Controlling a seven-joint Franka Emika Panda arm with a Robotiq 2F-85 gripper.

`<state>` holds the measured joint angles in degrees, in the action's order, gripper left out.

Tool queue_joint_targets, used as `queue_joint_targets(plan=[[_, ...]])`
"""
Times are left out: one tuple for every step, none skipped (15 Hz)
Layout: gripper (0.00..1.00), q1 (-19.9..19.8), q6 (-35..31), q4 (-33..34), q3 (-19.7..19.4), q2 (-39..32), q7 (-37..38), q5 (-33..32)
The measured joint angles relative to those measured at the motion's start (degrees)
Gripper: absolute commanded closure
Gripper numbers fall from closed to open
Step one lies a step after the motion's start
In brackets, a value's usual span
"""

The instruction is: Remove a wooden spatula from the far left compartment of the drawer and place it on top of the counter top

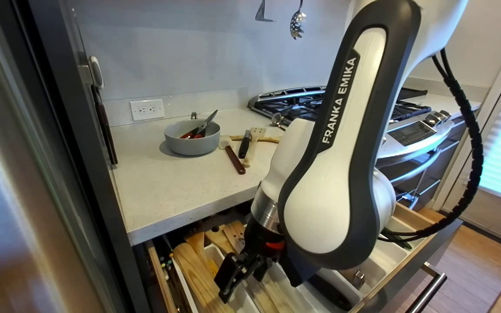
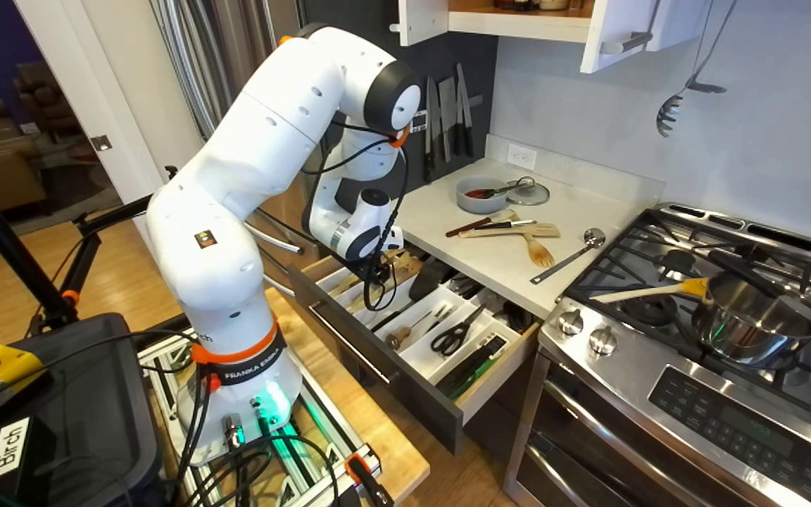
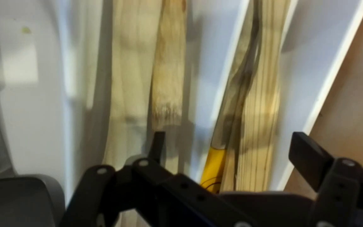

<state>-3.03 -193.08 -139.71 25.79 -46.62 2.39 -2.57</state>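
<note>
"Which way did the wooden spatula (image 1: 194,274) point?"

"Its broad end faced eleven o'clock in an exterior view, the long axis running to five, in the far left compartment (image 3: 315,63) of the drawer (image 2: 497,374)."

"Around it?"

"An off-white counter top (image 2: 581,208) lay above, the stove (image 2: 631,360) at its four o'clock in an exterior view."

"The gripper (image 3: 228,143)?"

"Jaws apart; in the wrist view the spatula lay between them, nearer the three o'clock one."
</note>
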Motion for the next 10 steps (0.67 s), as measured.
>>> queue_joint_targets(plan=[[0.0,-0.82,0.03,0.52,0.39,-0.68,-0.01,-0.7],[0.0,-1.21,0.15,0.76,0.9,-0.96,-0.01,-0.98],[0.0,-1.12,0.25,0.77,1.5,-0.86,0.0,-0.99],[0.0,-0.8,0.4,0.72,2.18,-0.61,0.1,-0.99],[0.0,-0.24,0.55,0.65,2.78,-0.26,0.17,-0.98],[0.0,0.54,0.71,0.62,3.22,0.16,0.33,-0.98],[0.0,1.33,0.8,0.62,3.36,0.58,0.64,-0.92],[0.0,2.09,0.8,0.68,3.29,0.92,0.83,-0.87],[0.0,2.44,0.89,0.88,3.16,0.99,0.84,-0.87],[0.0,2.44,1.16,1.2,2.95,0.88,0.84,-0.88]])
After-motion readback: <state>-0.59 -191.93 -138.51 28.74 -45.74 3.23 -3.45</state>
